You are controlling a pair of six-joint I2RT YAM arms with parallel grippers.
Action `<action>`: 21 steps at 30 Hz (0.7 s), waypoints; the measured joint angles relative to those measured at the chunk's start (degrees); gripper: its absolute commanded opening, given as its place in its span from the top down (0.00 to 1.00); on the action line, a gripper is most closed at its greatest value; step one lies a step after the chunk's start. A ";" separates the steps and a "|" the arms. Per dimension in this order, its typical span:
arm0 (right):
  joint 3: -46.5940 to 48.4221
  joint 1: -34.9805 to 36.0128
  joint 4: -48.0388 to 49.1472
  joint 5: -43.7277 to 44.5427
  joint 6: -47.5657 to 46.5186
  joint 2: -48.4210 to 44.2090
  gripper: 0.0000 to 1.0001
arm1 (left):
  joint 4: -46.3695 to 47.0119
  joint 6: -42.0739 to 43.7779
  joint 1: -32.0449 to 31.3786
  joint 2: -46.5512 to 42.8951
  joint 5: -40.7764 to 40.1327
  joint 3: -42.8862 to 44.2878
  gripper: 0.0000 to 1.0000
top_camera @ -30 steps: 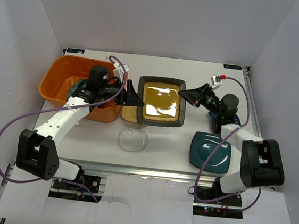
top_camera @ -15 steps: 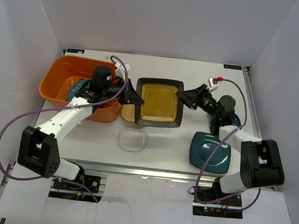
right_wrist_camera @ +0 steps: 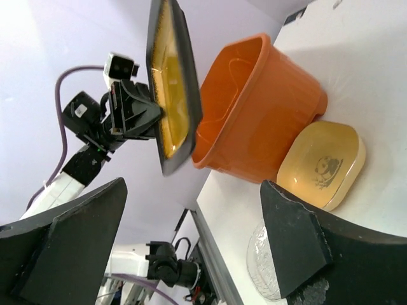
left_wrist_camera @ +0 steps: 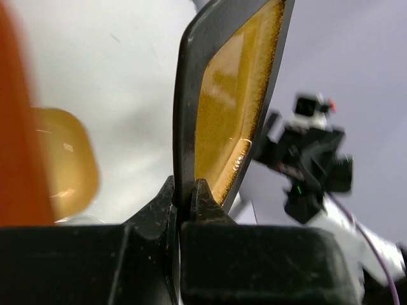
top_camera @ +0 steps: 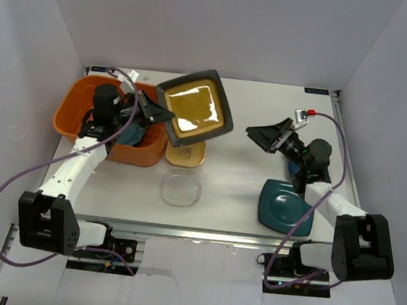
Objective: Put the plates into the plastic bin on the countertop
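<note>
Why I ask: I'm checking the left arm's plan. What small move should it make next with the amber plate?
Probably swing the left tool a little leftward, so the amber plate hangs over the orange bin. The tool grips the plate's rim, lifted and tilted, but most of it sits past the bin's right wall.

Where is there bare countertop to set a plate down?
Bare: the middle strip between the glass plate, yellow plate and the dark teal plate, and the rear right corner behind the right gripper. Crowded: beside the bin, where the left gripper holds the amber plate.
</note>
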 measured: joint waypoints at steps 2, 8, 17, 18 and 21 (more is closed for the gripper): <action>-0.50 -1.22 -0.79 0.07 -0.92 -1.97 0.09 | -1.84 -0.04 5.05 -2.49 -2.82 0.00 1.00; -2.56 -3.08 -7.78 0.79 -6.88 -8.68 0.09 | -11.26 2.54 18.10 -11.15 -18.95 -0.31 1.00; -3.50 -4.24 -21.42 4.92 -17.70 -16.96 0.09 | -16.33 3.93 21.73 -9.66 -30.75 -3.80 1.00; -3.82 -4.42 -22.60 5.16 -18.69 -17.92 0.08 | -16.24 3.87 21.92 -8.52 -30.99 -4.17 1.00; -4.33 -4.52 -26.12 6.34 -21.20 -20.13 0.08 | -16.28 3.43 22.36 -6.78 -32.09 -6.43 1.00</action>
